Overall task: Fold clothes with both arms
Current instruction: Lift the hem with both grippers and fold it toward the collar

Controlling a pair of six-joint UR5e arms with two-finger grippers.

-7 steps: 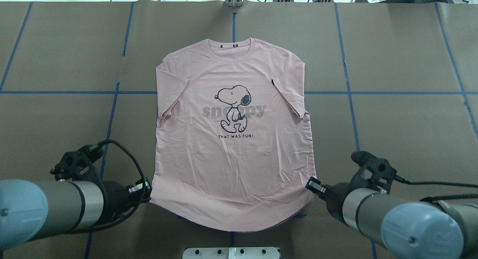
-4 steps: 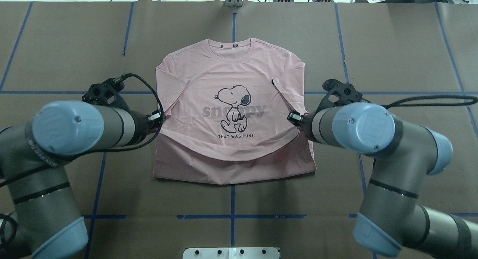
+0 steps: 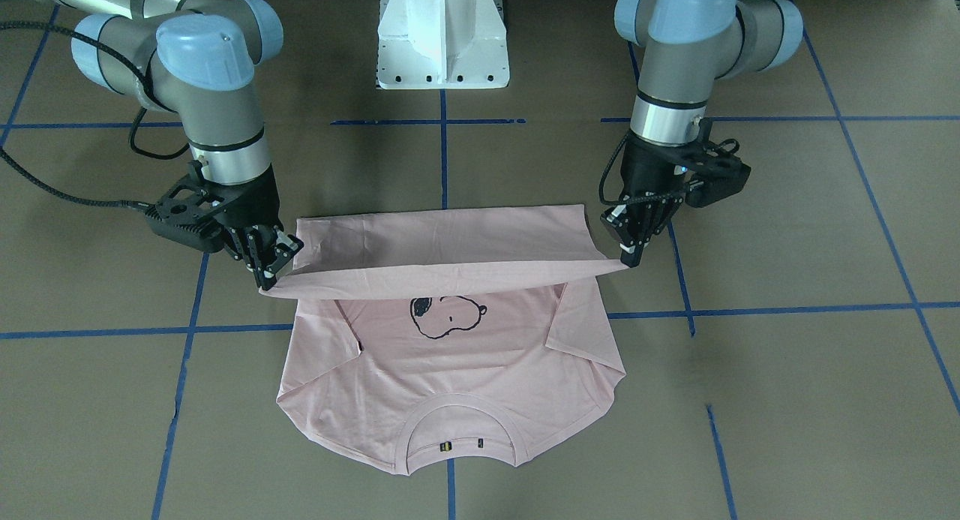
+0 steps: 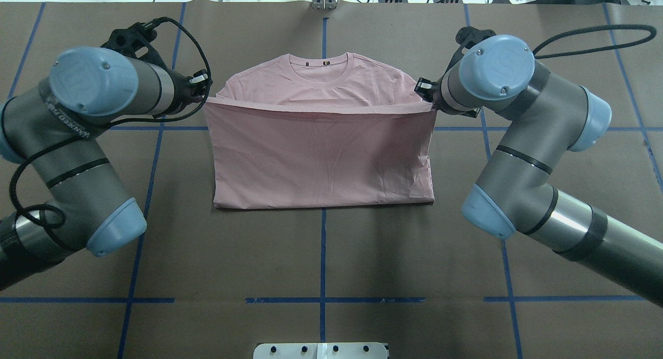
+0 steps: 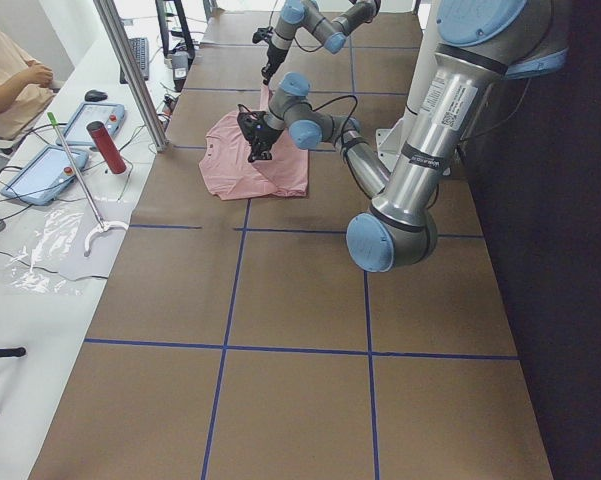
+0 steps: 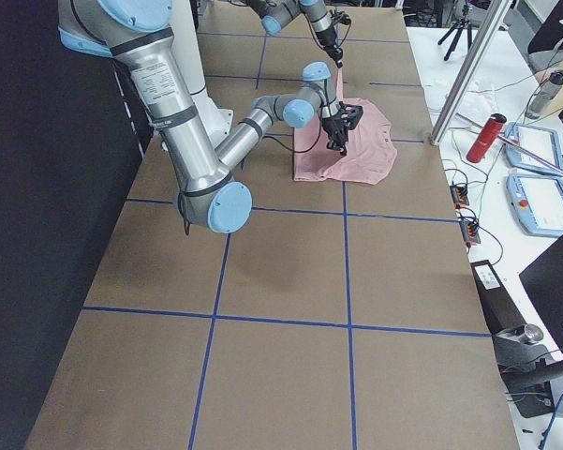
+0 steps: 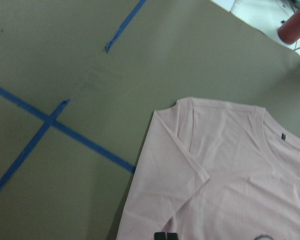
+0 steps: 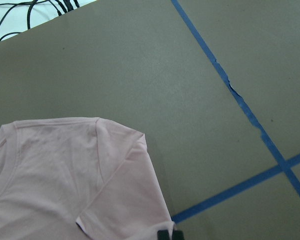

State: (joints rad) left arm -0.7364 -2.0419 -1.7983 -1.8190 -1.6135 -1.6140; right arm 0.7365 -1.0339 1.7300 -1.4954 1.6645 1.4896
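Pink short-sleeved T-shirt (image 4: 321, 162), hem corners pinched in black two-finger left gripper (image 3: 628, 256), right gripper (image 3: 268, 278). Risk: skewed fold from uneven release.

A matte brown table covering (image 4: 321, 255), gridded with blue tape lines (image 4: 331, 300), fills the frames. Upper left in the left-end view, a white bench (image 5: 40, 255) holds a red cylindrical bottle (image 5: 107, 147).

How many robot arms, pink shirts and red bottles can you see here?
Robot arms: 2, the left arm and the right arm
Pink T-shirt: 1
Red bottle: 1
Total: 4
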